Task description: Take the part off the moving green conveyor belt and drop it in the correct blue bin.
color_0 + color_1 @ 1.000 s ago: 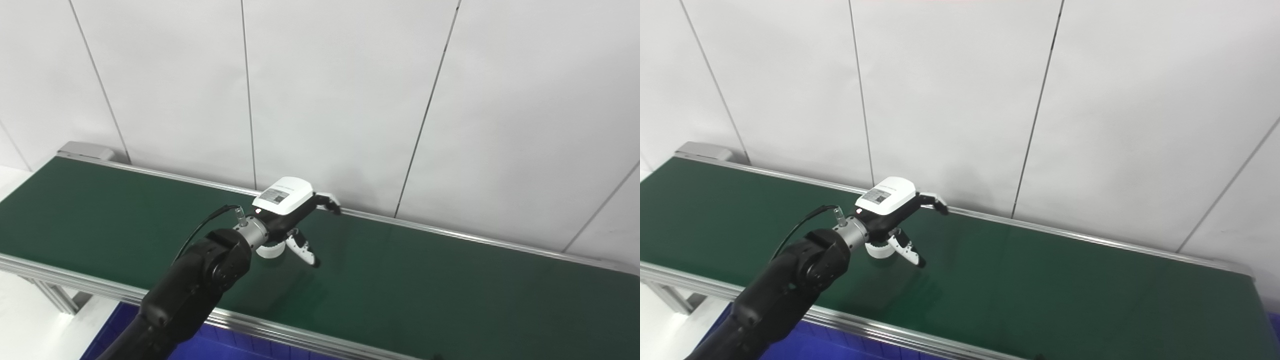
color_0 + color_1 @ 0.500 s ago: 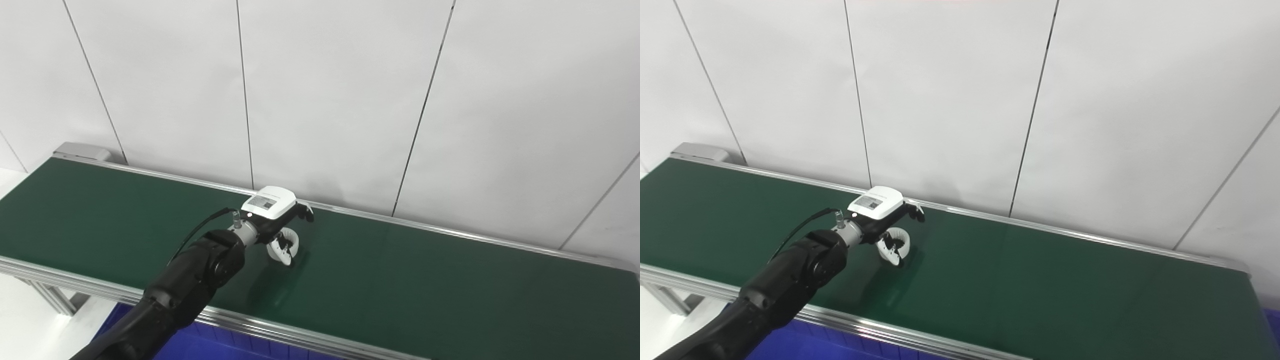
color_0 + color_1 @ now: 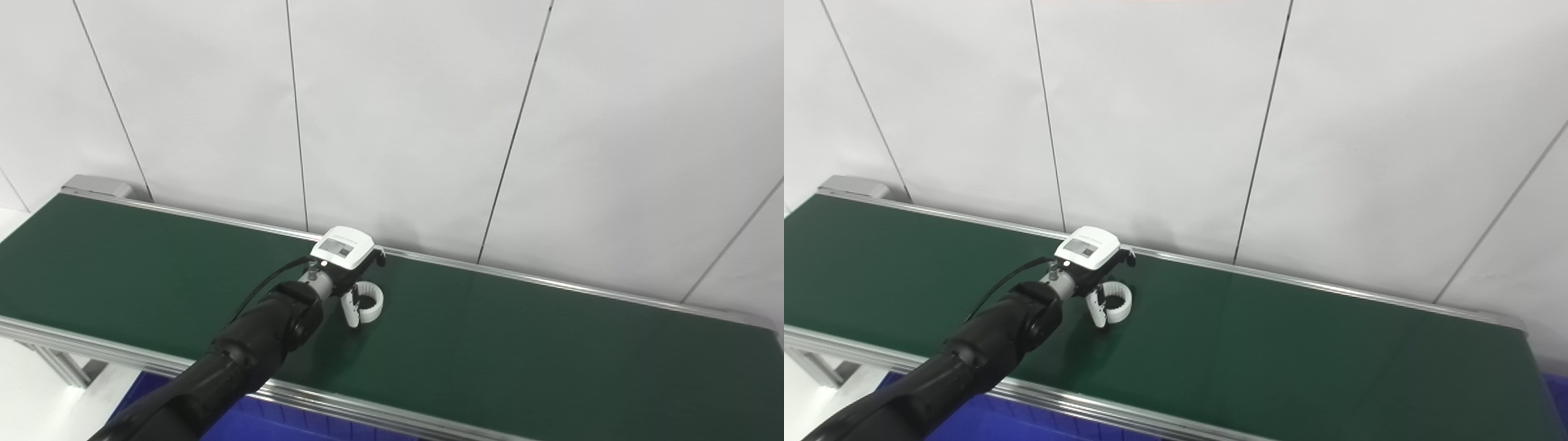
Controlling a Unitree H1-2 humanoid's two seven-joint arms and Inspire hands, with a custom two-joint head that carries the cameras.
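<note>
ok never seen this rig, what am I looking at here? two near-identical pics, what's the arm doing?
Both pictures come from two cameras side by side on a humanoid robot's head, so they show one scene from slightly different spots. The dark arm entering from the lower left ends in the left hand, which has a white back cover and dark fingers. It reaches over a green conveyor belt that runs along a white panelled wall. On the belt lies a white ring-shaped part, and the hand's fingers are around it; whether it is firmly gripped or lifted I cannot tell. A blue bin shows under the belt's near edge. The right hand is not in view.
</note>
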